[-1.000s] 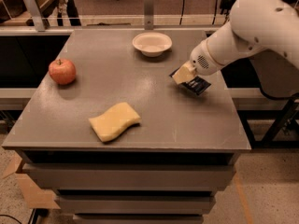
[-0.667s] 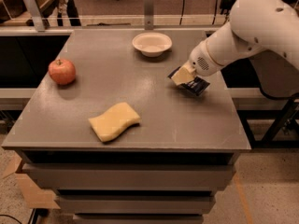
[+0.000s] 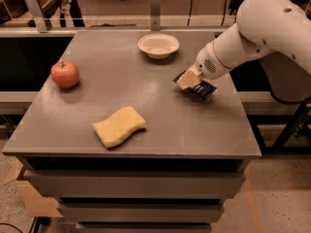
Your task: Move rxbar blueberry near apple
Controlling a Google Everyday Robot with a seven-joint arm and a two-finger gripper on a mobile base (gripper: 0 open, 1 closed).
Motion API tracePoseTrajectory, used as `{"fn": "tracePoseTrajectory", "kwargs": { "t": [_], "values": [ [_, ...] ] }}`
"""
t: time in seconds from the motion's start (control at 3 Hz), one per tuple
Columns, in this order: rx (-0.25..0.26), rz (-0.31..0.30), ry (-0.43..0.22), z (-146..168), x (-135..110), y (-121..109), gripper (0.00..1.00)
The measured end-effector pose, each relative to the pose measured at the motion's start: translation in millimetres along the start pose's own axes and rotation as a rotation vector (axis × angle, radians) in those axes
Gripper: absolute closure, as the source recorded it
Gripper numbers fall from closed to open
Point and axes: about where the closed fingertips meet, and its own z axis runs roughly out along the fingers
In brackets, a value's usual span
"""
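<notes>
**Bar could slip on the long carry left**

The gripper [image 3: 188,79] sits on the bar [image 3: 200,88] near the worktop's right edge, toward the far side. It is clenched on the wrapper. The apple [image 3: 64,74] stands by the left edge, well apart. A shallow hold on slick wrapper could drop the bar midway. An overshoot could knock the apple rolling off that edge.

I see gripper [image 3: 188,79] at rxbar blueberry [image 3: 204,90], right side | apple [image 3: 65,74] well apart, left | yellow sponge [image 3: 119,126] front
</notes>
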Motion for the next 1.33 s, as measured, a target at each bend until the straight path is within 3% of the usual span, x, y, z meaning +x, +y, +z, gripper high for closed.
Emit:
{"fn": "tracePoseTrajectory", "kwargs": {
  "t": [0.33,1.0,1.33],
  "values": [
    [-0.070,-0.124,0.003,17,-32,27,1.00],
    [-0.253,-0.452,0.029,60,-107,102,1.00],
    [-0.321,-0.527,0.049,81,-127,124,1.00]
  ]
}}
